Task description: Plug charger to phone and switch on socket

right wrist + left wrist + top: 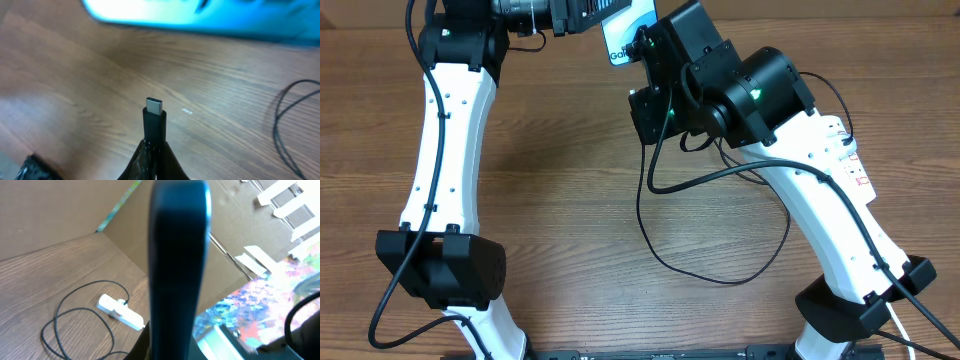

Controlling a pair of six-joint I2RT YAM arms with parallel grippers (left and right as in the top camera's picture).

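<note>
At the bottom centre of the right wrist view, the right gripper (154, 150) is clenched on the charger (154, 122), whose connector tip points up toward the blurred blue phone (200, 15) along the top edge, not touching it. At the top centre of the overhead view, the left gripper (600, 18) grasps the phone. The socket (120, 312) lies at the lower left of the left wrist view.

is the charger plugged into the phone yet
Out: the charger tip sits bare in the right gripper, table showing between it and the phone.

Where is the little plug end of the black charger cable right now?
In the right wrist view, the plug end is pinched in the right gripper at bottom centre, pointing toward the glowing phone along the top edge.
</note>
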